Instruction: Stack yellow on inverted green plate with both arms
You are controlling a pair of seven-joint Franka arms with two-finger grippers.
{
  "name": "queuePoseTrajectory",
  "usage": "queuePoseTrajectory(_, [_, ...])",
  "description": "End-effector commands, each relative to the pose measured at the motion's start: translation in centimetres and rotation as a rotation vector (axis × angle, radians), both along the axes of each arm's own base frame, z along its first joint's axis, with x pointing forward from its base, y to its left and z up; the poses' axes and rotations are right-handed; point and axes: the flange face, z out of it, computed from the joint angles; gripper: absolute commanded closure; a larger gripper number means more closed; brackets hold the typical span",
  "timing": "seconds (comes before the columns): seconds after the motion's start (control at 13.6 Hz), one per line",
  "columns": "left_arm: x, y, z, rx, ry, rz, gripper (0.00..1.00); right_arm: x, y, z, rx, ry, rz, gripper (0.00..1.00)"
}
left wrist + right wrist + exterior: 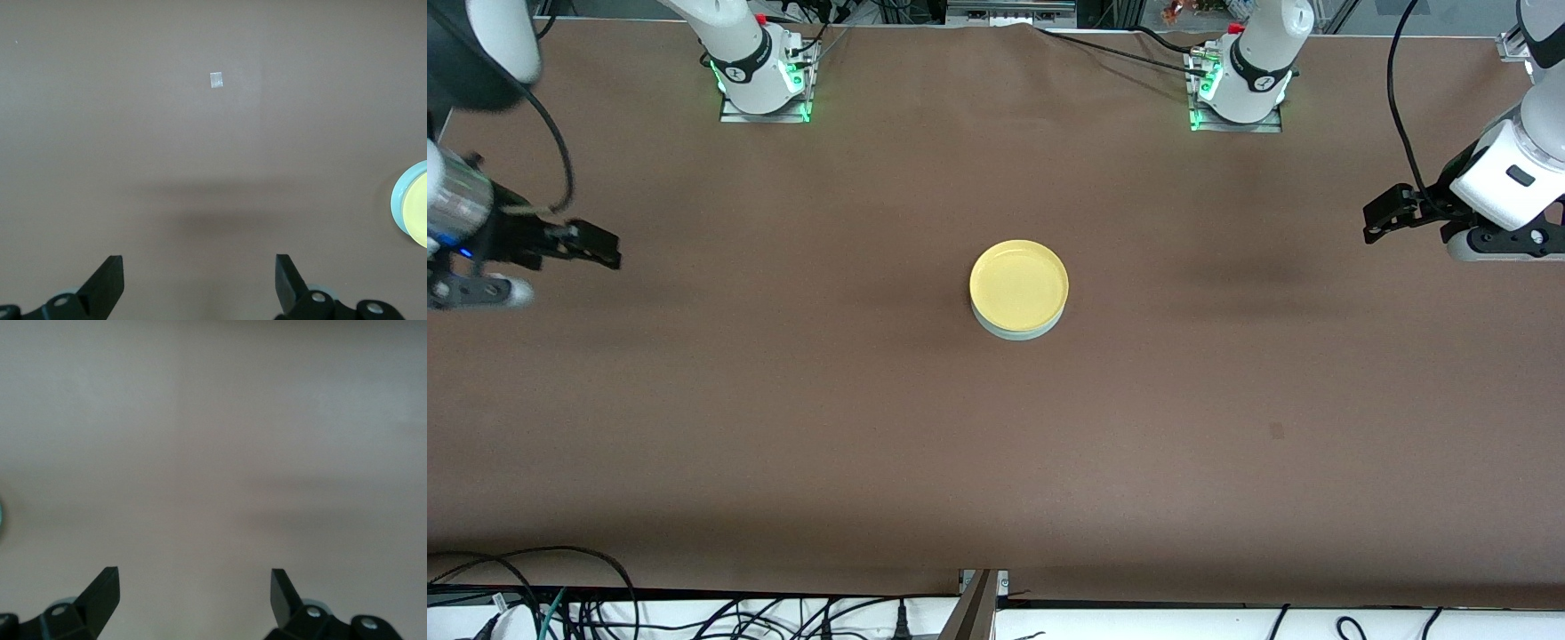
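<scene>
Yellow [1019,284] stacked on green plate [1017,331] mid-table [783,400]; both claws (left claw [200,283], right claw [195,597]) spread apart, well clear of it, left still, right moving; small tape patch [216,80] seen clearly only from left wrist.

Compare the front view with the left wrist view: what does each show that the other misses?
Only the front view shows both arm bases, the right gripper over the table's right-arm end, and the whole round yellow plastic plate stacked on the pale mint-green plate. Only the left wrist view shows the left gripper open. Both show the stack, a small pale tape square and the brown table.
</scene>
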Motion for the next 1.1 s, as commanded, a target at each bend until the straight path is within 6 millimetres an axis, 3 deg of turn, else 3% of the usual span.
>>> queuePoseTrajectory(0.0, [-0.3,-0.2,0.6,-0.028,0.004,0.01,0.0,-2.7,-0.4,2.7,-0.003,-0.028,0.023,0.0])
queuePoseTrajectory(0.22, [-0.3,-0.2,0.5,-0.029,0.005,0.01,0.0,-4.2,-3.0,3.8,0.013,-0.002,0.041,0.0])
queuePoseTrajectory(1.03, [-0.3,-0.2,0.6,-0.034,0.005,0.019,0.0,-4.8,-3.2,2.8,0.017,0.093,0.028,0.0])
